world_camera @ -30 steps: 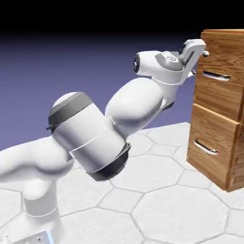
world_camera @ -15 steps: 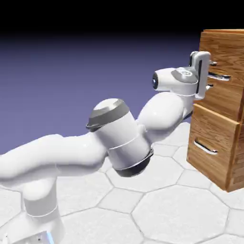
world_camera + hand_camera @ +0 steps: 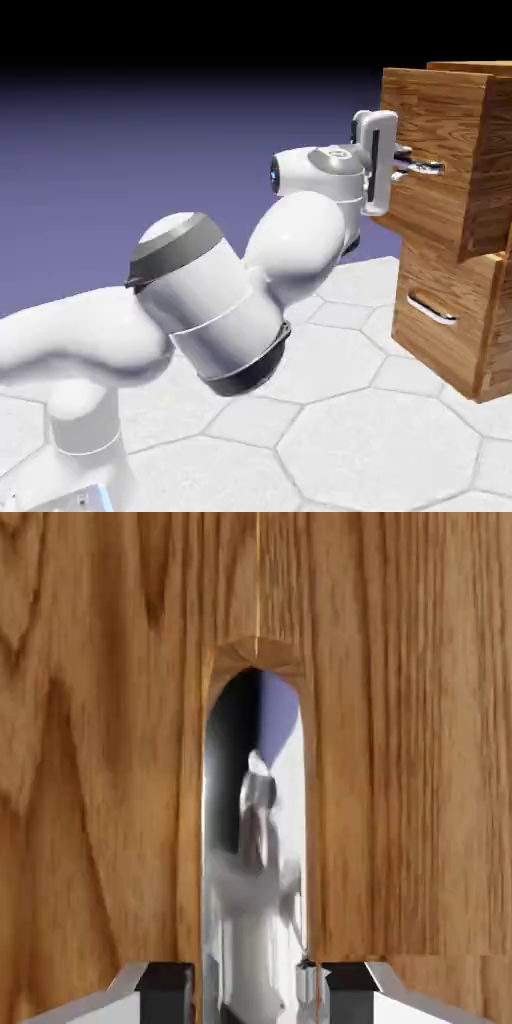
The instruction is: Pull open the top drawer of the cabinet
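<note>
The cabinet [image 3: 452, 330] stands at the exterior view's right. Its top drawer [image 3: 428, 120] sticks out toward the arm, past the front of the lower drawer [image 3: 445, 270]. My gripper [image 3: 402, 164] is level with the top drawer's silver bar handle [image 3: 427, 168] and shut on it. In the hand view the handle [image 3: 255, 842] runs up the middle as a shiny strip between my two fingertips [image 3: 168, 984], my gripper [image 3: 258, 988] is closed around it, and the drawer's wood front [image 3: 100, 762] fills the rest.
The lower drawer's own silver handle [image 3: 432, 309] sits below, with that drawer closed flush. The arm's elbow [image 3: 205, 300] bulks over the hexagon-tiled table [image 3: 380, 450] at the left of the cabinet.
My gripper reached the handle and closed on it, then drew back to the exterior view's left. The top drawer has slid out with it; the elbow swung back.
</note>
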You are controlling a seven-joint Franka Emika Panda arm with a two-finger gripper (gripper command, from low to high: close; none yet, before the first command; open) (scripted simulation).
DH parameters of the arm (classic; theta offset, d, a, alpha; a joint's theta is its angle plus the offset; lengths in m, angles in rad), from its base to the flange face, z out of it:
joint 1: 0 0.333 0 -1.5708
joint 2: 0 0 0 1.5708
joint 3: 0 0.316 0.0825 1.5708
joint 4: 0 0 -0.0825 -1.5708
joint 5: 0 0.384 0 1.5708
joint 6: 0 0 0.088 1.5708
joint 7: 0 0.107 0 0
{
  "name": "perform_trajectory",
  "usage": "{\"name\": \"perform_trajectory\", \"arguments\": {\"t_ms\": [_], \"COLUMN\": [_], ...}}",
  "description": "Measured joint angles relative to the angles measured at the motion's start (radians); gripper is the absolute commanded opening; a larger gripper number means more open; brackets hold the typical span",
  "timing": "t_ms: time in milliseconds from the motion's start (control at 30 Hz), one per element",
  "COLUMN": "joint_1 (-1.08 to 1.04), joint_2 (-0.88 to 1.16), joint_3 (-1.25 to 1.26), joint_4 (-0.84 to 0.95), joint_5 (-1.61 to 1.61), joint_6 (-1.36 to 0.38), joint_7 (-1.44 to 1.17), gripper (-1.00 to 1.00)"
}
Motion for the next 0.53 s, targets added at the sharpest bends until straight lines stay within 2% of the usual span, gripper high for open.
{"name": "perform_trajectory", "arguments": {"t_ms": [400, 433, 533], "joint_1": [-0.343, -0.365, -0.394], "joint_2": [-0.121, -0.135, -0.158], "joint_3": [0.278, 0.299, 0.331], "joint_4": [-0.435, -0.462, -0.498], "joint_5": [0.161, 0.177, 0.208], "joint_6": [-0.116, -0.121, -0.126], "joint_7": [-0.010, -0.014, -0.024], "gripper": [-1.00, 1.00, 1.00]}}
